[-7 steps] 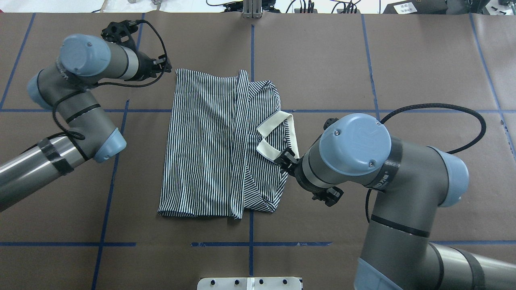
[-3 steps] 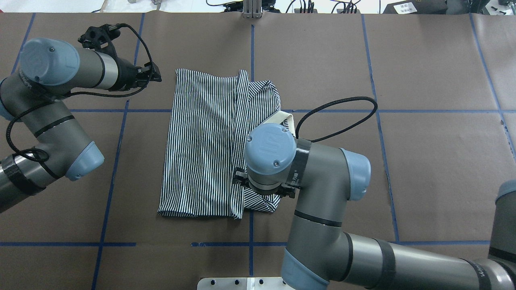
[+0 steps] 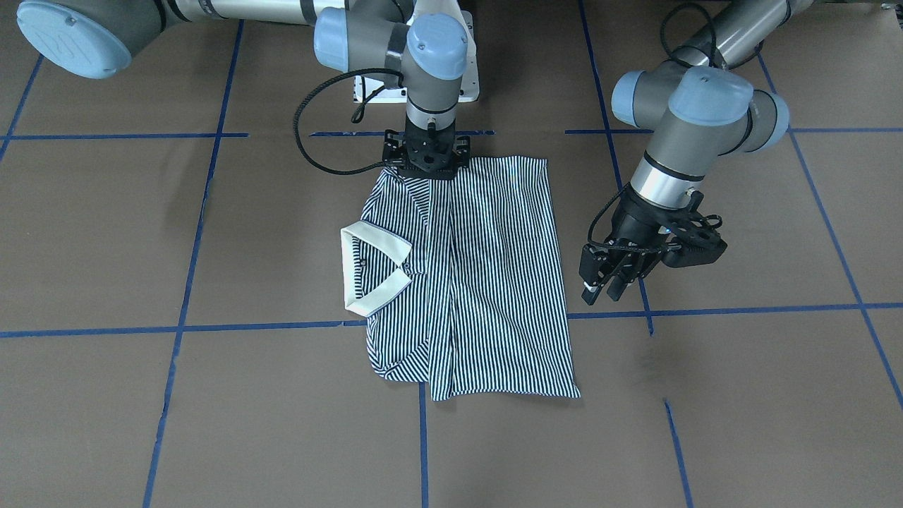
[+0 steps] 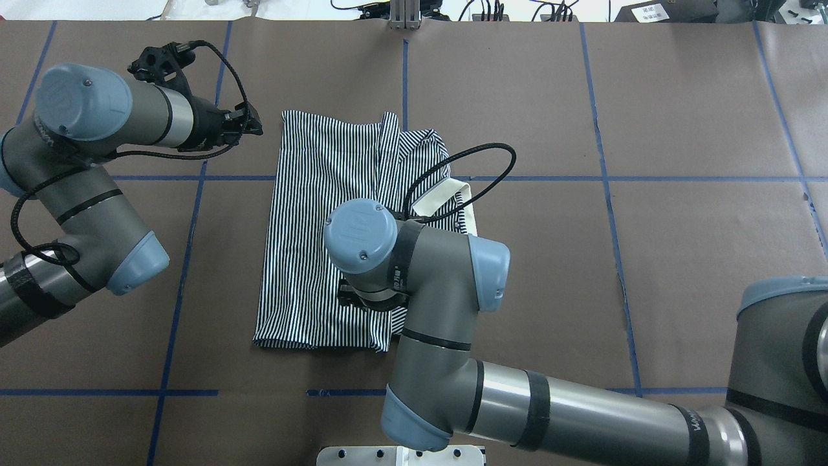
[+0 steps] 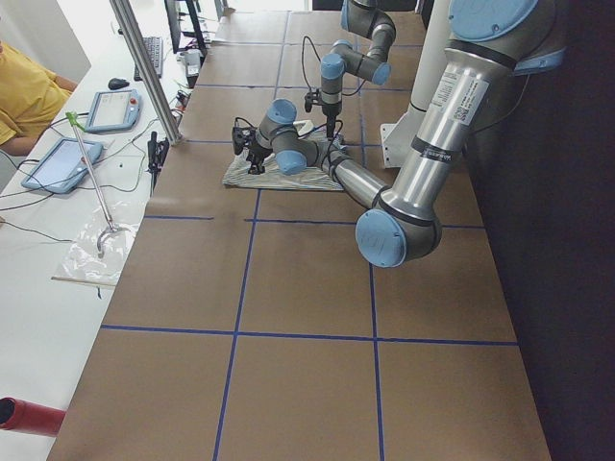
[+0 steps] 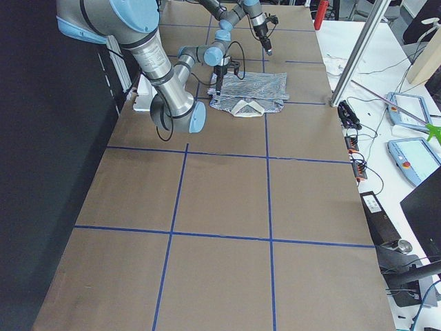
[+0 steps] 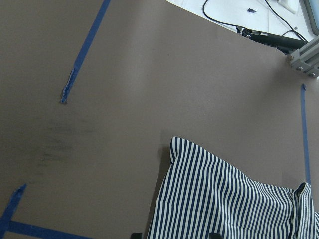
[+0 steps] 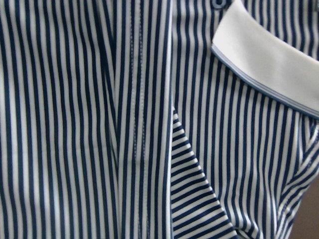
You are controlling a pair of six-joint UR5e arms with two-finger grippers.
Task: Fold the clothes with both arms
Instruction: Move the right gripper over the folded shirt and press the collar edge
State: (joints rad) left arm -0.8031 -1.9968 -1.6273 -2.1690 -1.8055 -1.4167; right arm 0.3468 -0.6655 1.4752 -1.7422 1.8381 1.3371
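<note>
The navy-and-white striped polo shirt (image 4: 317, 220) lies folded in the middle of the table, its cream collar (image 3: 370, 268) turned toward my right side. My right gripper (image 3: 427, 168) points straight down on the shirt's edge nearest the robot. Its fingers are hidden under the wrist. The right wrist view shows only striped cloth (image 8: 99, 124) and the collar (image 8: 269, 64) very close up. My left gripper (image 4: 254, 123) is open and empty. It hovers just off the shirt's far left corner, which shows in the left wrist view (image 7: 224, 199).
Blue tape lines (image 4: 174, 285) divide the brown table cover. A white base plate (image 4: 343, 455) sits at the near edge and a metal post (image 4: 404, 13) at the far edge. A bench with tablets (image 5: 110, 106) runs along the far side.
My right arm has swung left from beside the collar to stand over the shirt's near edge, pointing down. My left arm drew back left, then edged slightly toward the shirt.
</note>
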